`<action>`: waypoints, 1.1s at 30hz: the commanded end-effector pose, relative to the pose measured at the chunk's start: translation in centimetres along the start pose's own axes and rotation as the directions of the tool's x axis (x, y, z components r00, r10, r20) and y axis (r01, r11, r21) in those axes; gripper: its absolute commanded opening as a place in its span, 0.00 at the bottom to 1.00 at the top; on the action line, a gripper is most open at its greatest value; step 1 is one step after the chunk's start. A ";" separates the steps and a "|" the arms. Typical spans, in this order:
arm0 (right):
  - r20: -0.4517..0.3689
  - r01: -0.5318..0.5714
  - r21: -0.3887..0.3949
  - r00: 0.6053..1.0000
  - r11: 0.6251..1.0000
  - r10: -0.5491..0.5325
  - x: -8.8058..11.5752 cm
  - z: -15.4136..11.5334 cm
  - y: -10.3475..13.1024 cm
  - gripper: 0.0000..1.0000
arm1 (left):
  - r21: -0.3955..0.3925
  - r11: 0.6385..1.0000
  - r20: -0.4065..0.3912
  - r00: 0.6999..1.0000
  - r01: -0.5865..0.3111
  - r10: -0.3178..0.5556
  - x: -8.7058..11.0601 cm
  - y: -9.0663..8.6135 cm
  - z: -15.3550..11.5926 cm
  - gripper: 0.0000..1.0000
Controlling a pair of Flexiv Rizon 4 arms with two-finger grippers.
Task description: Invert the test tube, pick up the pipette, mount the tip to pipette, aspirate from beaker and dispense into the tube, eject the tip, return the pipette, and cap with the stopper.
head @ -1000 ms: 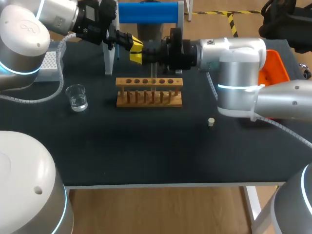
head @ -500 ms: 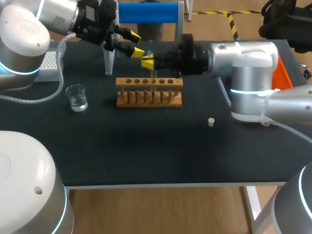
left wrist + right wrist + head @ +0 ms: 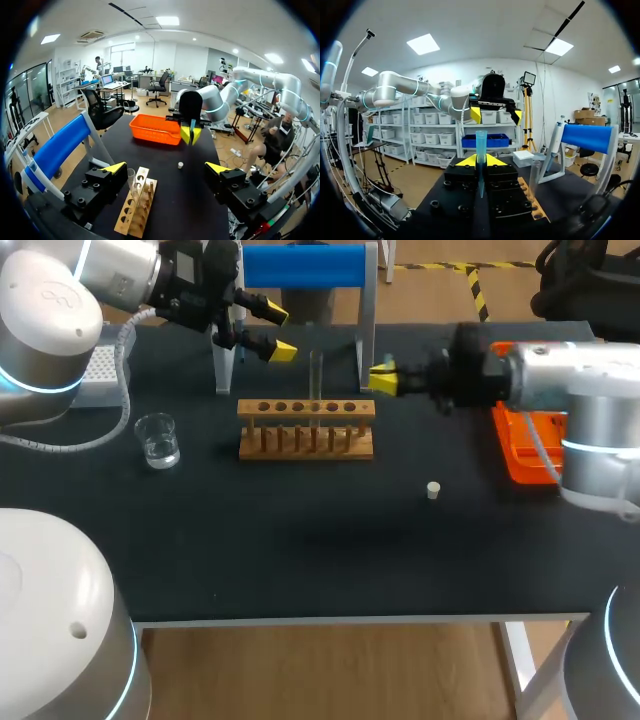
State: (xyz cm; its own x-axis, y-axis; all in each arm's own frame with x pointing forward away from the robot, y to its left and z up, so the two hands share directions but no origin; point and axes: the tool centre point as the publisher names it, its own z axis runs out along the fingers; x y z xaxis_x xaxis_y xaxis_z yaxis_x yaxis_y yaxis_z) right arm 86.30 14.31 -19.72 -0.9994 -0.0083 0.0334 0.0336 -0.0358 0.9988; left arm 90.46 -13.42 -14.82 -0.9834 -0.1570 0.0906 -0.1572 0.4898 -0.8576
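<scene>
Pulled back rightward from the rack (image 3: 305,430), my right hand (image 3: 383,380) is clenched on a slim blue piece (image 3: 480,147), my left hand (image 3: 278,332) gapes near the test tube (image 3: 315,370) standing upright in that rack, and a careless sweep could topple it.

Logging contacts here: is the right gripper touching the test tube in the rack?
Apart. The head view shows the right gripper well clear of the test tube, with a plain gap between them.
</scene>
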 end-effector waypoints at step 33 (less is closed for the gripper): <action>0.060 -0.023 0.038 0.998 0.999 0.020 2.5 -13.0 -3.3 0.00 | -0.002 1.000 -0.002 1.000 0.000 0.000 0.0 0.0 -0.1 1.00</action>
State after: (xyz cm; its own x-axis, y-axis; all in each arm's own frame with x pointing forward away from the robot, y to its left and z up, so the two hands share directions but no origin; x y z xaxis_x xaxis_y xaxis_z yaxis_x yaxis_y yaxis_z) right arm 83.97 1.44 -23.46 -0.9974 0.0455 0.0554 0.0555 0.0005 0.9985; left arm 90.45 -13.42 -14.82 -0.9834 -0.1571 0.0906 -0.1573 0.4898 -0.8575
